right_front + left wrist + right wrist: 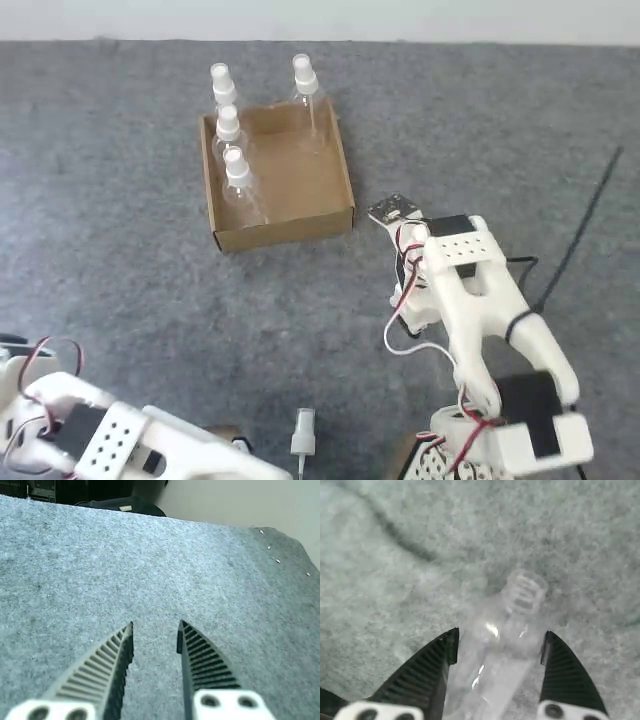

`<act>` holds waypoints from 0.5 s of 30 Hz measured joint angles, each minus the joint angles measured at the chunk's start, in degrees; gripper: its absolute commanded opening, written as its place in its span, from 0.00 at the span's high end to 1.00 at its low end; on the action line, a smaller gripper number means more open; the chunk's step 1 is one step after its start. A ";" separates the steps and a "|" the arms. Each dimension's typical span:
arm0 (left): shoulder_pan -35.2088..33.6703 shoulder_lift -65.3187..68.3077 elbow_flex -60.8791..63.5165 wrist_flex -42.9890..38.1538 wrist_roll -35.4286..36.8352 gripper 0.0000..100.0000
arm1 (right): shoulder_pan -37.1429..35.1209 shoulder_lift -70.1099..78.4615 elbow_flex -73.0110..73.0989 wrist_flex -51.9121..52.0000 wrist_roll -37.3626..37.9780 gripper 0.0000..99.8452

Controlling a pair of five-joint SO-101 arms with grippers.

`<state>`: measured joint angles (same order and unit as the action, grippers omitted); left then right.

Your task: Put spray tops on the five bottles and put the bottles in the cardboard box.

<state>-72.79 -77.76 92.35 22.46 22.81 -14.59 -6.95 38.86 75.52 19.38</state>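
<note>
Looking down from the high view, the box (283, 226) sits far on the carpet (120, 260), a bit left of the middle. Four bottles (238, 175) stand up in it, and each one has its top on. Three are along the left side and one is at the far right corner. So four of the five look done. One loose spray top (303, 432) lies on the near carpet, between the two arms and well apart from the box. The right arm (470, 290) reaches to a spot just right of the box. The left arm (100, 440) sits at the near left corner.

From the left wrist view, the left gripper (156, 625) has its two jaws apart. It holds nothing, and bare carpet is under it.

From the right wrist view, the right gripper (500, 637) also has its jaws apart. The last bottle (495, 655) lies on its side on the carpet between them. Its neck (524, 591) is bare and points away from the gripper. It is hard to tell if the jaws touch it yet.

What seems left: grab this bottle, put the loose spray top on it, and set it in the box with the others.
</note>
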 measured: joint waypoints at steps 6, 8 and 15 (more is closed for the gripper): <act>0.00 0.00 0.00 0.00 0.00 0.86 | 0.26 2.99 -0.26 -1.23 0.00 0.88; 0.00 0.00 0.00 0.00 0.00 0.86 | 0.26 2.99 -0.26 -1.23 0.00 0.88; 0.00 0.00 0.00 0.00 0.00 0.86 | 0.18 -0.97 0.00 1.14 0.00 0.93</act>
<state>-72.79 -77.76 92.35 22.46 22.81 -14.42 -7.91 38.86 76.66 19.38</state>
